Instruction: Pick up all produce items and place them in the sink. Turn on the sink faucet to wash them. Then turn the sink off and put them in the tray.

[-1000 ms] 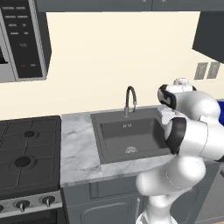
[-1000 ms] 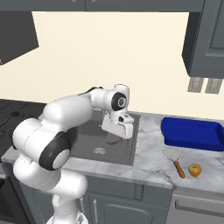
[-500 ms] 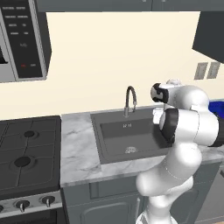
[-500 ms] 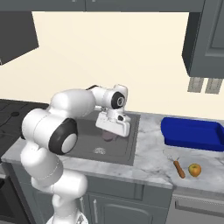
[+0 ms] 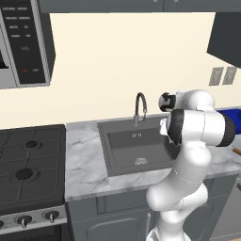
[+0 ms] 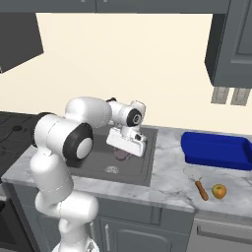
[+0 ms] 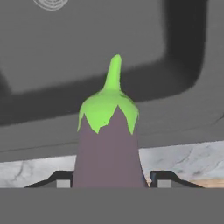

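The eggplant [image 7: 108, 144] sat clamped between the jaws of the gripper [image 6: 126, 143], its green stem pointing away from the hand toward the basin floor. The hand hung over the sink [image 6: 101, 165], close to the basin's right rim, with the drain [image 6: 112, 170] below and to its left. The faucet [image 5: 140, 107] rose at the back edge. On the counter [image 6: 170, 182] right of the sink, the blue tray [image 6: 216, 151] lay near the wall, and the yellow fruit [image 6: 219, 191] rested near the front edge.
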Motion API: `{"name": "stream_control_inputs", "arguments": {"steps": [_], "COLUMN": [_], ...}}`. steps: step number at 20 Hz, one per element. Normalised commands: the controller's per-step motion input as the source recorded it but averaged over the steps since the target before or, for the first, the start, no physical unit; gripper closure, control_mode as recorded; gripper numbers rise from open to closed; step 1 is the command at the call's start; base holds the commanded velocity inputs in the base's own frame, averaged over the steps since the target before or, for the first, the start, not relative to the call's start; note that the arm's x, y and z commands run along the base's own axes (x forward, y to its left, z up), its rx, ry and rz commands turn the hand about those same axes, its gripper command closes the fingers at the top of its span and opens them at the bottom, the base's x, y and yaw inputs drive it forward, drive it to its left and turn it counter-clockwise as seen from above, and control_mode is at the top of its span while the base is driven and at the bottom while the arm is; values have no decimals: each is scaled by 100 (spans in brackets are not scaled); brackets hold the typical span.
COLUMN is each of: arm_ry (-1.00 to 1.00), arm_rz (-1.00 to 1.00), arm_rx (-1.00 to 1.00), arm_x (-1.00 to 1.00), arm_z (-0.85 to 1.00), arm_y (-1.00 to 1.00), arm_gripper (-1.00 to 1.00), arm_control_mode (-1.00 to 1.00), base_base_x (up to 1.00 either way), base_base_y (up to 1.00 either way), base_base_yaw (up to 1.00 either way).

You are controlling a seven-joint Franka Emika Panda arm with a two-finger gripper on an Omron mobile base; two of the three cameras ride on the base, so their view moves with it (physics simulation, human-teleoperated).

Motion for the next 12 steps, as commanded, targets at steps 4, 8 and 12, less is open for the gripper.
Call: {"name": "stream_control_inputs", "arguments": {"steps": [4, 8, 12], "arm_ry": [-26, -32, -25], "arm_rz": [14, 14, 12], "arm_rx": [15, 15, 10], "arm_x": [10, 9, 16], "arm_z": [-12, -10, -18], "arm_y": [16, 16, 14], "arm_gripper": [100, 100, 100], "arm_control_mode": [-100, -100, -100], "base_base_x": [0, 0, 0], "base_base_y": [0, 0, 0], "base_base_yaw": [0, 0, 0]}}
